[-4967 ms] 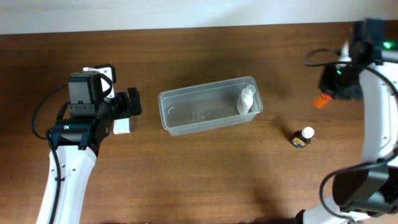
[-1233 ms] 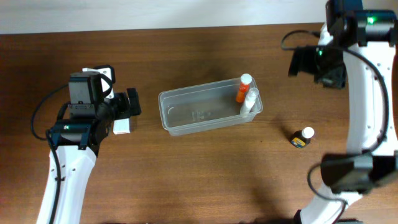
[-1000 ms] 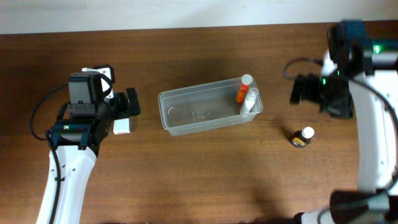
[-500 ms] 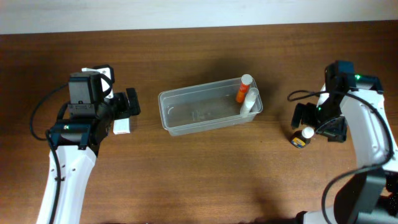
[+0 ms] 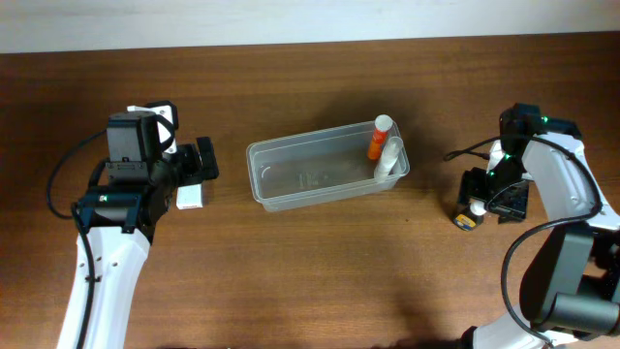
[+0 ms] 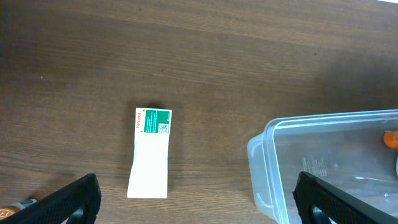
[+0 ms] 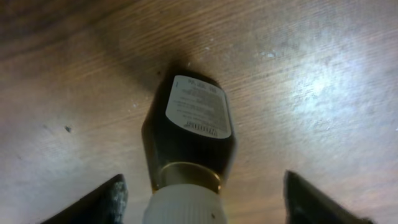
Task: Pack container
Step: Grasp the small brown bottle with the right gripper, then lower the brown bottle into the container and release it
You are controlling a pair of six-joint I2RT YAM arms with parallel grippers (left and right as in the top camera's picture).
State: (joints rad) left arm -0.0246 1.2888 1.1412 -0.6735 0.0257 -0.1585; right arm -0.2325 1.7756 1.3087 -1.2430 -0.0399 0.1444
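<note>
Right tool [image 7: 208,200] is wide open straddling dark bottle [image 7: 189,134] on desk [image 5: 339,271], so centre it, close gently on the body, then carry to the container [image 5: 291,174] sitting well off to tool's left.

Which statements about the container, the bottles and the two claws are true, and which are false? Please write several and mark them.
1. The container holds an orange bottle and a white bottle. True.
2. The dark bottle is inside the container. False: it is on the table, outside it.
3. The right claw is shut on the dark bottle. False: its fingers stand open on either side.
4. The left claw is open and holds nothing. True.
</note>
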